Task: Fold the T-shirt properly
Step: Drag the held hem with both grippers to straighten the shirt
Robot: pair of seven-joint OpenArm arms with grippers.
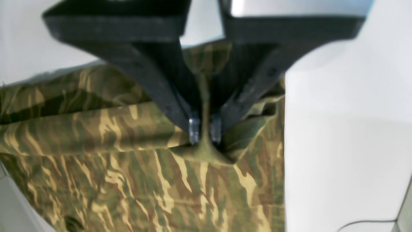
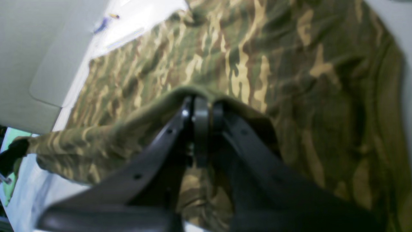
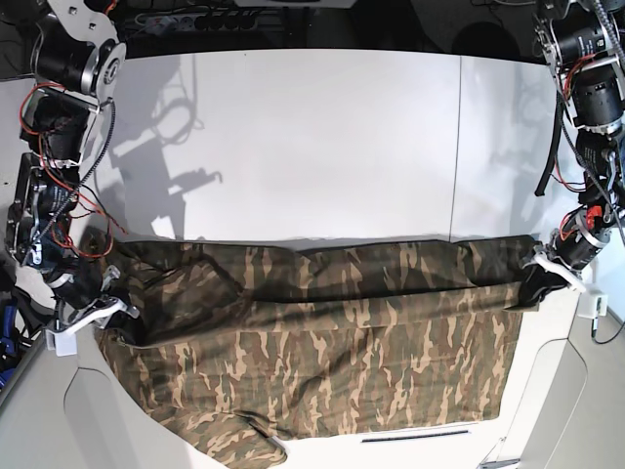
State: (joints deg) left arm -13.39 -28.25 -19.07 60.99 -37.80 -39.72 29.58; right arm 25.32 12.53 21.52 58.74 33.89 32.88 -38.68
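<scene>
The left gripper pinches a thin ridge of cloth between its two black fingers, the tips standing just apart with the fabric running up between them. The right gripper is pressed together on a folded edge of the same cloth, which humps over its tips.

Both arms reach low to the table from opposite ends. In the base view the right arm comes down along that view's left edge, red wires showing along it, its gripper at the shirt's left end. The left arm drops down the right edge, its wrist bent inward so the gripper meets the shirt's right end.

The T-shirt, camouflage in olive, brown and tan, lies spread across the near half of the table, stretched as a long band between the two grippers. A folded layer lies over its upper part, and the lower part spreads toward the table's front edge.

The white table is bare and brightly lit behind the shirt, carrying the arms' shadows. Dark clutter shows at the base view's left edge.
</scene>
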